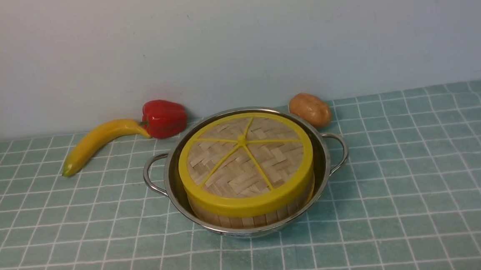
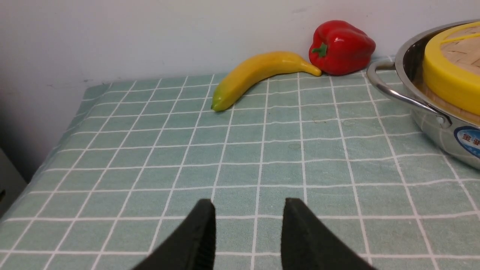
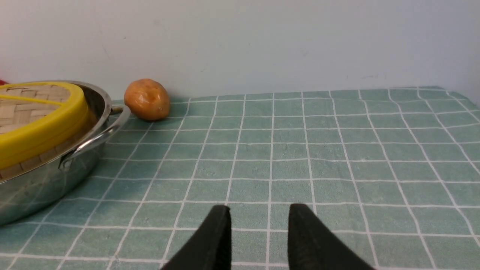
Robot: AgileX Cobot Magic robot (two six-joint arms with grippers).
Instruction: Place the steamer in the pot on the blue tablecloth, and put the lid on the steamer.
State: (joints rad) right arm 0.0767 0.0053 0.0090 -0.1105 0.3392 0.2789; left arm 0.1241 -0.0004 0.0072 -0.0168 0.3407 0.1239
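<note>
Already the lid (image 1: 245, 159) sits on the steamer (image 1: 245, 219) inside the pot (image 1: 324, 157), mid blue tablecloth (image 1: 414, 182). Left gripper (image 2: 248, 210) and right gripper (image 3: 259, 214) hover apart and empty. Banana (image 1: 97, 141), red pepper (image 1: 163, 118) and potato (image 1: 310, 109) lie far back.

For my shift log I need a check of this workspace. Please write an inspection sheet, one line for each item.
Surface: pale teal-blue tablecloth with white grid, flat.
Job's things: shiny steel pot with two loop handles on the cloth; round bamboo steamer inside it; woven bamboo lid with yellow rim on the steamer.
Clutter: yellow banana, red bell pepper, brown potato, the banana left of the pot, the other two at its back left and back right.
Grippers: left gripper and right gripper open, empty.
Cables: nothing seen.
Surroundings: plain pale wall.
</note>
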